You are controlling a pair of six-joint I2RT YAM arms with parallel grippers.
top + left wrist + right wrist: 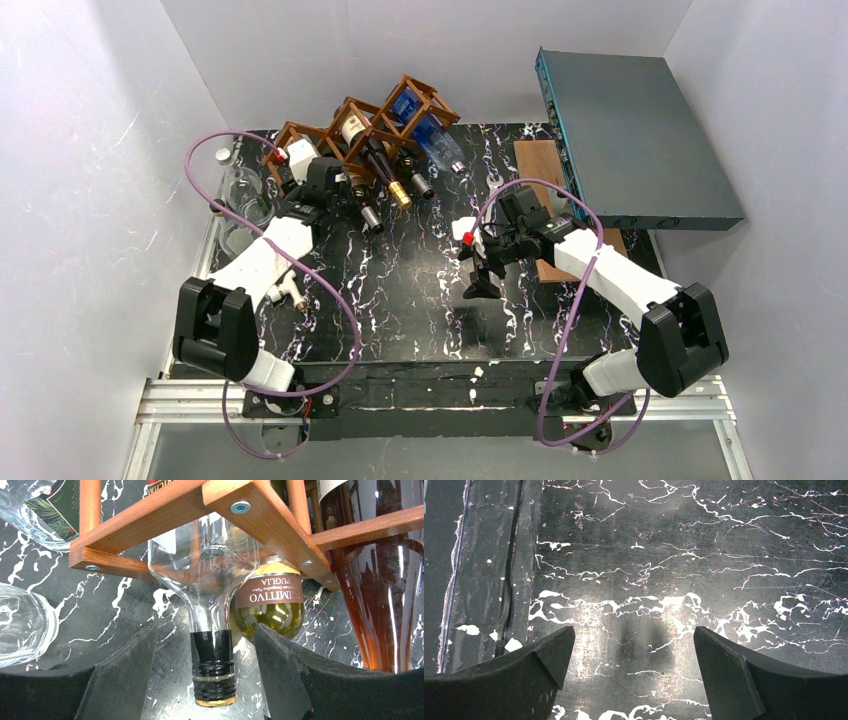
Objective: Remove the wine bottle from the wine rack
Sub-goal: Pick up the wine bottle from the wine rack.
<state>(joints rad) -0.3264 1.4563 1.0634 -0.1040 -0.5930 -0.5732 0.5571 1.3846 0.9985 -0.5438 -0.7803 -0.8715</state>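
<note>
The reddish-brown wine rack (pixel 350 125) stands at the back left of the table, and its wooden frame (pixel 250 510) fills the top of the left wrist view. A clear wine bottle (pixel 205 575) with a black capsule and screw cap pokes neck-first out of a cell. My left gripper (pixel 205 647) sits at the rack's front (pixel 318 190). Its jaws stand either side of the neck, with a gap on each side. My right gripper (pixel 480 270) hovers over mid-table, open and with nothing in it (pixel 634 640).
Other bottles lie in the rack: a green one labelled Primitivo (pixel 270 600), an amber one (pixel 385 590), a dark gold-capped one (pixel 385 170) and a blue one (pixel 420 120). Clear bottles (pixel 240 190) stand left of the rack. A grey box (pixel 640 140) and a wooden board (pixel 545 165) are at the right.
</note>
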